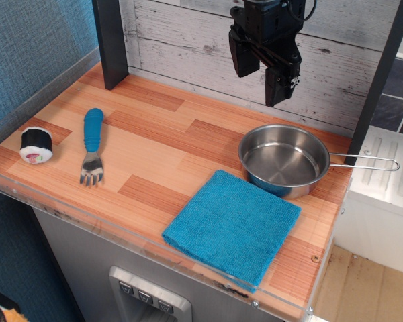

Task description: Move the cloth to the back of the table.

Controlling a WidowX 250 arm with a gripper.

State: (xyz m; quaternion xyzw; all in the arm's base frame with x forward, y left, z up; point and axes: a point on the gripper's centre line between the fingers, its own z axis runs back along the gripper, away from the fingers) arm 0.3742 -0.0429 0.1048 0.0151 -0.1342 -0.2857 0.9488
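Gripper point(263, 75) up high at back, jaws apart, holding nothing. Cloth point(232, 225) flat at table point(161, 144) front edge, touching pan point(285, 161). Bare wood mid-table.

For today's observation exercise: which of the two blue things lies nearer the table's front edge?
The cloth, flat and square at the front right; the blue-handled fork lies farther back left.

no readable text, labels or numbers
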